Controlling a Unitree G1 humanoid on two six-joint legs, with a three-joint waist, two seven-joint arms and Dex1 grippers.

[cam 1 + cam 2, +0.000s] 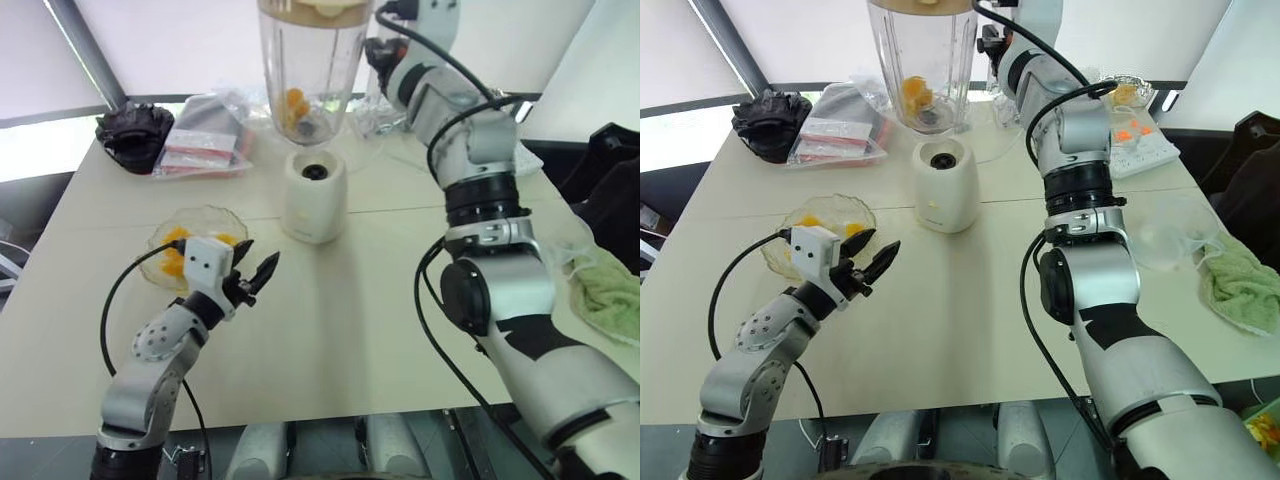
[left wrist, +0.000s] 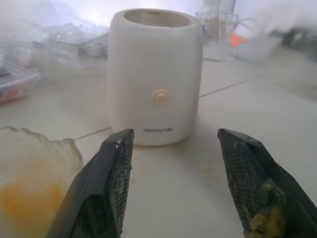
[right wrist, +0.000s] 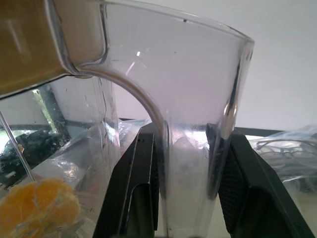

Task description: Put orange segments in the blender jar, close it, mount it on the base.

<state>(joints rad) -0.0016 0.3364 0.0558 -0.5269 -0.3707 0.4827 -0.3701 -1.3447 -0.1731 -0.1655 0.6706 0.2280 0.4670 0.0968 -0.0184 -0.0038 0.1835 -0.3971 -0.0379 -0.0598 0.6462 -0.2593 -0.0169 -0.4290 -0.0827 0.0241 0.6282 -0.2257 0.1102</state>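
The right gripper [image 3: 183, 183] is clamping the handle of the blender jar [image 1: 312, 70] and holding it upright in the air, w/ its long axis vertical and its blade end hanging just above and slightly beyond the white base [image 1: 314, 195], whose dark socket is facing up. Orange segments [image 1: 295, 103] are sitting in the jar bottom; a cream lid looks to be on the rim. The coming move is likely straight down & a bit nearer. The left gripper [image 1: 258, 272] is hovering near-left of the base, fingers partly open, empty, beside the glass bowl [image 1: 190, 222].
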